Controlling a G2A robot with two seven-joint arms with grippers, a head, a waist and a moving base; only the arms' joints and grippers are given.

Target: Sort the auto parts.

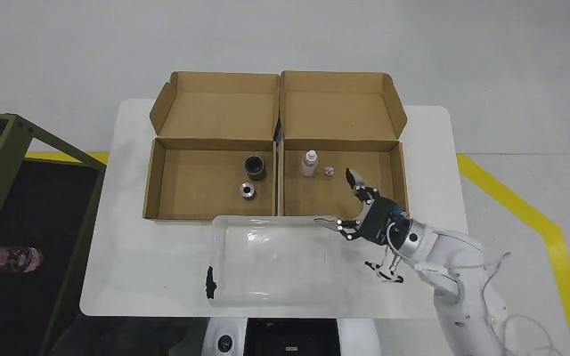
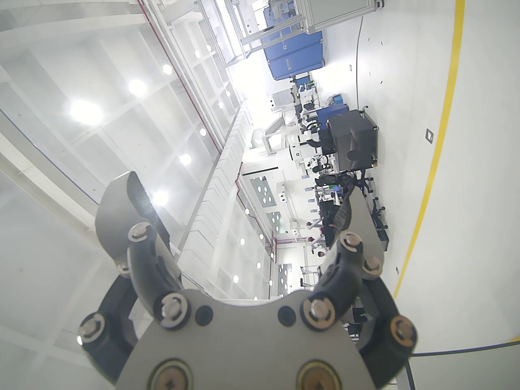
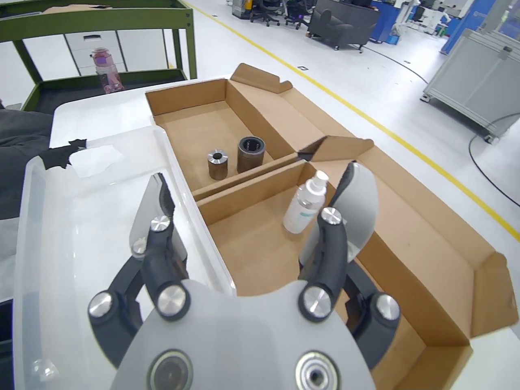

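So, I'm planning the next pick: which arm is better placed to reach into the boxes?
Likely right. The right gripper hangs open at the near edge of the right cardboard box, by the spray bottle; the left gripper faces away from the table.

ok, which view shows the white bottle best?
Right wrist view: the bottle stands close and upright in a cardboard box. Top view shows it tiny from above. Left wrist view faces the hall ceiling.

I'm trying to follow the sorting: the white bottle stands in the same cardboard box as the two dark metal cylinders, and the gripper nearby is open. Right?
Not quite. The top view shows the white bottle in a separate box, beside the cylinders' box holding the taller dark cylinder and the shorter dark cylinder. The right gripper is indeed open.
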